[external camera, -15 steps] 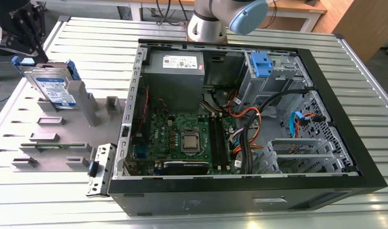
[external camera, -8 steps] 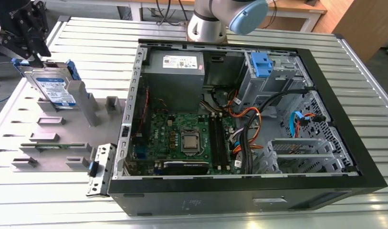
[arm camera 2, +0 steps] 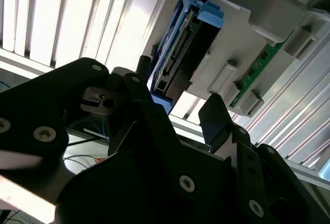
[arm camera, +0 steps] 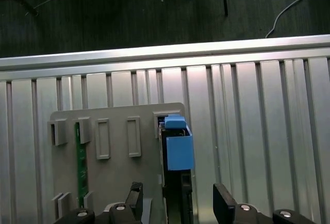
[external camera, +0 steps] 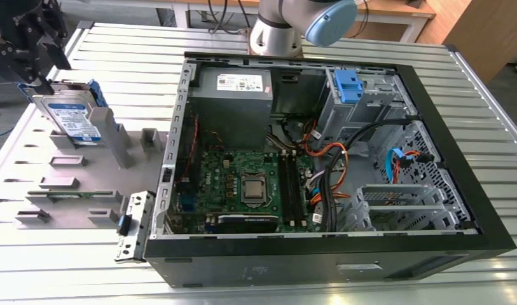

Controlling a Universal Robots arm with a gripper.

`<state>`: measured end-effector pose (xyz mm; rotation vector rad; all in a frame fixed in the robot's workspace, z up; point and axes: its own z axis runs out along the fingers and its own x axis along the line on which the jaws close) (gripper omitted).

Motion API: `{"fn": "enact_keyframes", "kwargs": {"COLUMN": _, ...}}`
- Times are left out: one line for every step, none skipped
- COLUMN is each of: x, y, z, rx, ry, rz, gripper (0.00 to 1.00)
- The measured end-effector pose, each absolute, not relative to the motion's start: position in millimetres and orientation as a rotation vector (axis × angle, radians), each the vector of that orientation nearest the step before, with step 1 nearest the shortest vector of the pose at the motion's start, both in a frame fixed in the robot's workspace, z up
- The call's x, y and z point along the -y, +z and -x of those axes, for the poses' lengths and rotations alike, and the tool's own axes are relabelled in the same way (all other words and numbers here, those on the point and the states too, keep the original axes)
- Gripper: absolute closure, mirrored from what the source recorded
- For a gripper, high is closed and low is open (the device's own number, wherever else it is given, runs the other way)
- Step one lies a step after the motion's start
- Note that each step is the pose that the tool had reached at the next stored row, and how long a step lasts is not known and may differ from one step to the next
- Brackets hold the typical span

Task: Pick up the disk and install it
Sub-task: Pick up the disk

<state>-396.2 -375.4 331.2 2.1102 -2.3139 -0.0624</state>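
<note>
The disk [external camera: 72, 117] stands on edge in a slot of the grey fixture plate [external camera: 37, 190], at the exterior view's left. It is silver with a blue-and-white label and blue side rails. My gripper [external camera: 39, 75] hangs just above its top end. In the first wrist view the black fingers [arm camera: 135, 195] stand on either side of the disk's blue handle tab [arm camera: 179, 152], with a gap on each side. The second wrist view shows the disk [arm camera 2: 180, 43] end-on just beyond my gripper [arm camera 2: 178, 100], which is open and holds nothing.
An open computer case [external camera: 326, 251] lies on the slatted metal table [external camera: 487, 101], with a grey power-supply box [external camera: 234, 86], a blue bracket [external camera: 347, 86] in the drive bay, the motherboard [external camera: 250, 187] and loose cables. A green memory stick [arm camera: 80, 162] stands in the fixture plate.
</note>
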Motion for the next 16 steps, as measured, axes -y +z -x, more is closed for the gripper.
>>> {"fn": "enact_keyframes", "kwargs": {"x": 375, "y": 330, "z": 396, "rx": 2.312, "ry": -0.062, "rz": -2.112, "gripper": 0.36}}
{"fn": "enact_keyframes", "kwargs": {"x": 375, "y": 330, "z": 396, "rx": 2.31, "ry": -0.062, "rz": -2.115, "gripper": 0.36}}
{"fn": "enact_keyframes", "kwargs": {"x": 375, "y": 329, "z": 396, "rx": 2.307, "ry": -0.062, "rz": -2.118, "gripper": 0.36}}
{"fn": "enact_keyframes", "kwargs": {"x": 375, "y": 328, "z": 396, "rx": 2.302, "ry": -0.062, "rz": -2.123, "gripper": 0.36}}
{"fn": "enact_keyframes", "kwargs": {"x": 375, "y": 327, "z": 396, "rx": 2.295, "ry": -0.062, "rz": -2.131, "gripper": 0.36}}
{"fn": "enact_keyframes", "kwargs": {"x": 375, "y": 326, "z": 396, "rx": 2.283, "ry": -0.062, "rz": -2.143, "gripper": 0.36}}
{"fn": "enact_keyframes", "kwargs": {"x": 375, "y": 326, "z": 396, "rx": 2.27, "ry": -0.061, "rz": -2.157, "gripper": 0.36}}
{"fn": "enact_keyframes", "kwargs": {"x": 375, "y": 325, "z": 396, "rx": 2.257, "ry": -0.061, "rz": -2.17, "gripper": 0.36}}
{"fn": "enact_keyframes", "kwargs": {"x": 375, "y": 324, "z": 396, "rx": 2.244, "ry": -0.061, "rz": -2.183, "gripper": 0.36}}
{"fn": "enact_keyframes", "kwargs": {"x": 375, "y": 323, "z": 396, "rx": 2.233, "ry": -0.061, "rz": -2.194, "gripper": 0.36}}
{"fn": "enact_keyframes", "kwargs": {"x": 375, "y": 323, "z": 396, "rx": 2.225, "ry": -0.061, "rz": -2.202, "gripper": 0.36}}
{"fn": "enact_keyframes", "kwargs": {"x": 375, "y": 322, "z": 396, "rx": 2.223, "ry": -0.061, "rz": -2.204, "gripper": 0.36}}
{"fn": "enact_keyframes", "kwargs": {"x": 375, "y": 321, "z": 396, "rx": 2.223, "ry": -0.061, "rz": -2.204, "gripper": 0.36}}
{"fn": "enact_keyframes", "kwargs": {"x": 375, "y": 320, "z": 396, "rx": 2.223, "ry": -0.061, "rz": -2.204, "gripper": 0.36}}
{"fn": "enact_keyframes", "kwargs": {"x": 375, "y": 319, "z": 397, "rx": 2.223, "ry": -0.061, "rz": -2.204, "gripper": 0.36}}
{"fn": "enact_keyframes", "kwargs": {"x": 375, "y": 318, "z": 397, "rx": 2.223, "ry": -0.061, "rz": -2.204, "gripper": 0.36}}
